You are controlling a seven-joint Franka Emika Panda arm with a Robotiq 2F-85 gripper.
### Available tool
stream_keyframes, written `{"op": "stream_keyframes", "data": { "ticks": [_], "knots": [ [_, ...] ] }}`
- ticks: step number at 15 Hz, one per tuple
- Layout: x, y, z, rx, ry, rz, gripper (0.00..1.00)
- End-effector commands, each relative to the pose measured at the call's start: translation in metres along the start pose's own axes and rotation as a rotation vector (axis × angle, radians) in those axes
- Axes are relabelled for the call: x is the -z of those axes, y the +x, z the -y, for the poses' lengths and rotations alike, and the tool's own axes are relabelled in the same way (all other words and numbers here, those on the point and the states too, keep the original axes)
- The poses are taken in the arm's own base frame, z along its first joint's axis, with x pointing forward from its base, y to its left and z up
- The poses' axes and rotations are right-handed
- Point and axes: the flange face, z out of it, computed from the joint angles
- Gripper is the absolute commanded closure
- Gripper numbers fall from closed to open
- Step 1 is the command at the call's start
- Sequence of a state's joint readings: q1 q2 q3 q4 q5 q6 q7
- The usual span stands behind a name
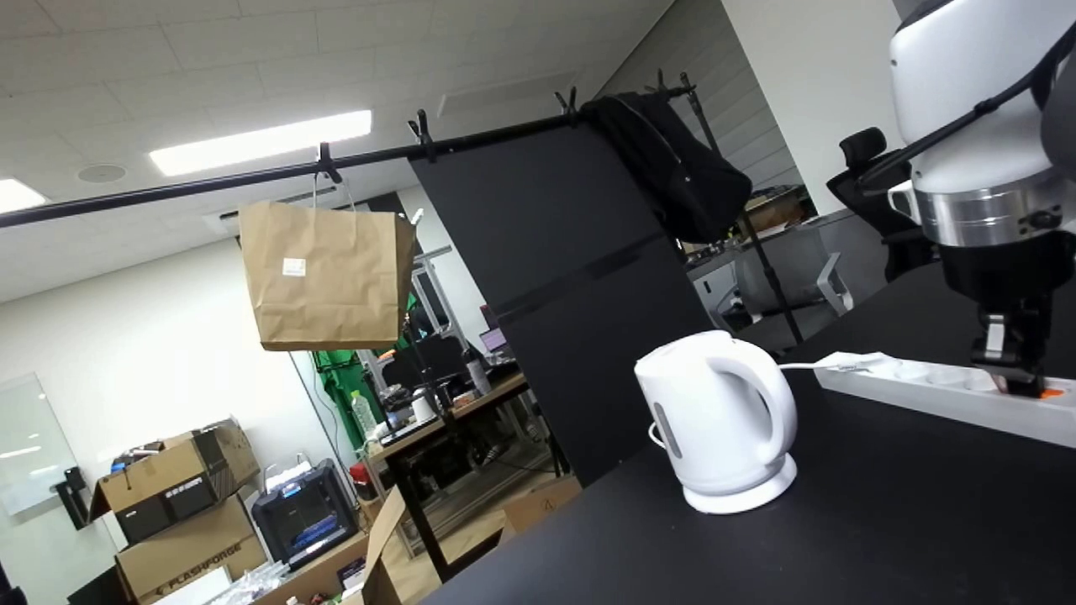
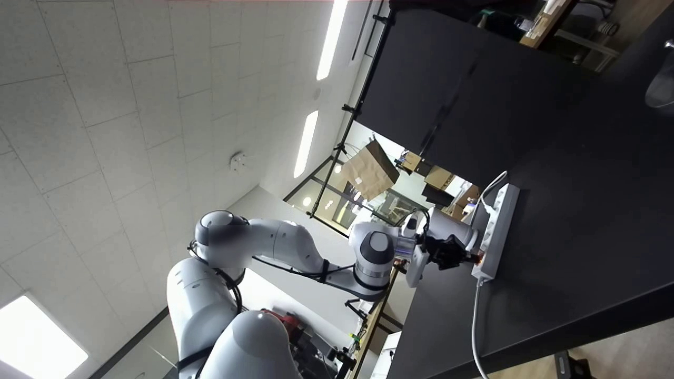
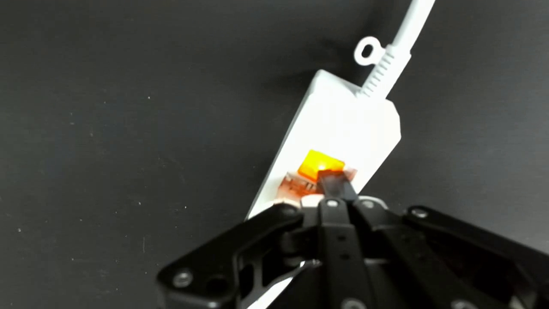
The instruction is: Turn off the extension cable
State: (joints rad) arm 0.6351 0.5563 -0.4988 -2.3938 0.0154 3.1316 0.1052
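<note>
The extension cable is a long white power strip lying on the black table, in both exterior views (image 1: 916, 397) (image 2: 499, 231) and in the wrist view (image 3: 343, 124). Its red-orange switch (image 3: 315, 162) looks brightly lit yellow-orange in the wrist view and also shows in an exterior view (image 1: 1052, 392). My gripper (image 3: 333, 180) is shut, fingertips together and nothing between them. The tips are at the switch and cover its lower right part in the wrist view. It also shows in both exterior views (image 1: 1013, 380) (image 2: 470, 256). Whether the tips press the switch cannot be told.
A white electric kettle (image 1: 714, 420) stands on the table (image 1: 841, 521) beside the strip's far end. A white plug (image 1: 853, 361) sits in that end. The strip's own cord (image 2: 476, 326) leaves the switch end and runs over the table edge.
</note>
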Motion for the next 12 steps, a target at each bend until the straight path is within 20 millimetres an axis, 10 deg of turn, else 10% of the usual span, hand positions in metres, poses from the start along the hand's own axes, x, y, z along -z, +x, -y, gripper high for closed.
{"op": "stream_keyframes", "data": {
  "ticks": [1, 12],
  "knots": [
    [-0.025, -0.030, 0.024, 0.079, -0.081, 0.057, 1.00],
    [-0.005, -0.021, 0.031, 0.045, -0.037, 0.073, 1.00]
  ]
}}
